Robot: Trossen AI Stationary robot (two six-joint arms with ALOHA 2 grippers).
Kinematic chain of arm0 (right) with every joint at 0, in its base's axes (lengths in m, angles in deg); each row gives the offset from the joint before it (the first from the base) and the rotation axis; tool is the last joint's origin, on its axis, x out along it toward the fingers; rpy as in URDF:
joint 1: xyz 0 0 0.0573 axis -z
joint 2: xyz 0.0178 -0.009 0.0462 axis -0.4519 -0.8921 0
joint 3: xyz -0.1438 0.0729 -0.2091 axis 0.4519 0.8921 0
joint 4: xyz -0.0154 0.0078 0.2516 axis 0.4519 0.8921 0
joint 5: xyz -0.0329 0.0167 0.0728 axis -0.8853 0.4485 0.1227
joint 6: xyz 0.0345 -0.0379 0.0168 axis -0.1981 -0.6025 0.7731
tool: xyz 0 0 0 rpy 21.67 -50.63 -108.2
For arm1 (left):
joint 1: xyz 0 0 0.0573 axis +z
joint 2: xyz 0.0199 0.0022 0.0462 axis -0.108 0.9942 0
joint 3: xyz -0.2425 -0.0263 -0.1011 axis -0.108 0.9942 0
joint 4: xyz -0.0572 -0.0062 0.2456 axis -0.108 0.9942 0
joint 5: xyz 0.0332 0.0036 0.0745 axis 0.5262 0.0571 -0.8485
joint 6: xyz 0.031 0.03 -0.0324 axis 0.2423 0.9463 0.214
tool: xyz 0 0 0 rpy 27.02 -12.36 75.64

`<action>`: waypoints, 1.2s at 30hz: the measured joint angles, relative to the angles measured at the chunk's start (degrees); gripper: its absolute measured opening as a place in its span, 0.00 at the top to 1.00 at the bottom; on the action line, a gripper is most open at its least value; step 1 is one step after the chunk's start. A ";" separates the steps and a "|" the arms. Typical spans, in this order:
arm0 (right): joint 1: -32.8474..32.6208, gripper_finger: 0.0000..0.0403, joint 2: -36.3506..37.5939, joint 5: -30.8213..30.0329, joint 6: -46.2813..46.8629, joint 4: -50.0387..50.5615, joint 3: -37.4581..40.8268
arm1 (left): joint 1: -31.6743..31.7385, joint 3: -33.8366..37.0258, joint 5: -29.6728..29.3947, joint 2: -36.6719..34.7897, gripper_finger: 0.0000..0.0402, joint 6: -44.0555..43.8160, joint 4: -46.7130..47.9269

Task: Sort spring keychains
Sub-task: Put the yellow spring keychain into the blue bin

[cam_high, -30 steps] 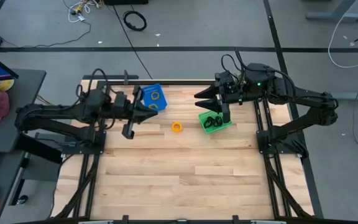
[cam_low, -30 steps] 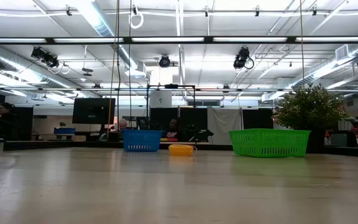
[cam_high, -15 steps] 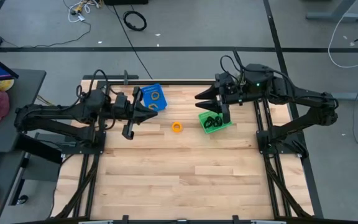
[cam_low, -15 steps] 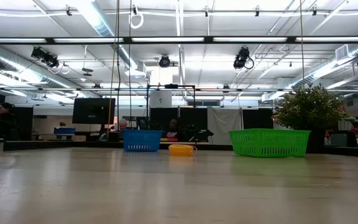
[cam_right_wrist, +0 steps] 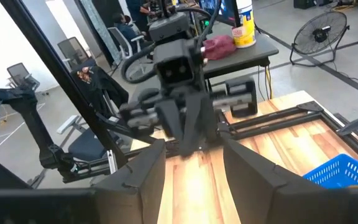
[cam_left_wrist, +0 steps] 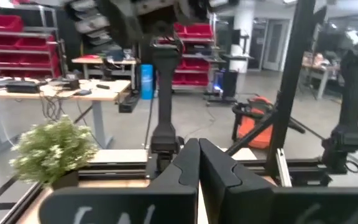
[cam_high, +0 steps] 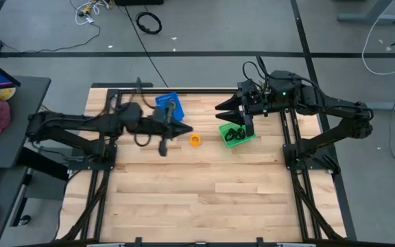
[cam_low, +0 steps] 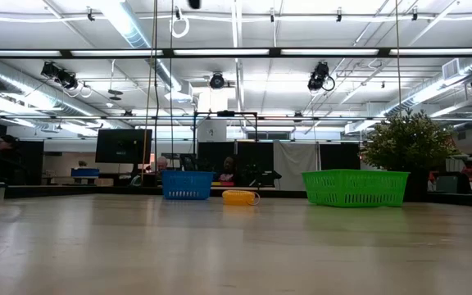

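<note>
Left pincer [cam_high: 184, 129] has swung rightward from beside the blue bin [cam_high: 169, 106], fingers pressed together, empty.
Orange spring keychain [cam_high: 195, 140] lies near the worktop's [cam_high: 204, 192] far edge, between the bins; right pincer [cam_high: 222, 108], fingers parted, hovers beside the green bin [cam_high: 237, 134] holding black keychains [cam_high: 235, 132].

We see: arms black, jointed | black cables looped on top | fingers [cam_right_wrist: 253, 171] dark, wedge-shaped | green light on right arm
</note>
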 joint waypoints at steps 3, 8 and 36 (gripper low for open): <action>0.00 0.59 0.47 0.00 0.00 -0.01 0.00 | 0.07 -4.34 1.11 5.21 0.99 1.53 0.07; -0.02 0.59 2.84 -0.01 -0.18 0.06 0.00 | 0.85 -8.98 -0.88 11.75 0.99 1.46 -0.02; 0.00 0.59 6.32 -4.72 -1.19 0.95 -0.02 | 12.26 -40.09 -18.34 30.60 0.87 -38.59 59.92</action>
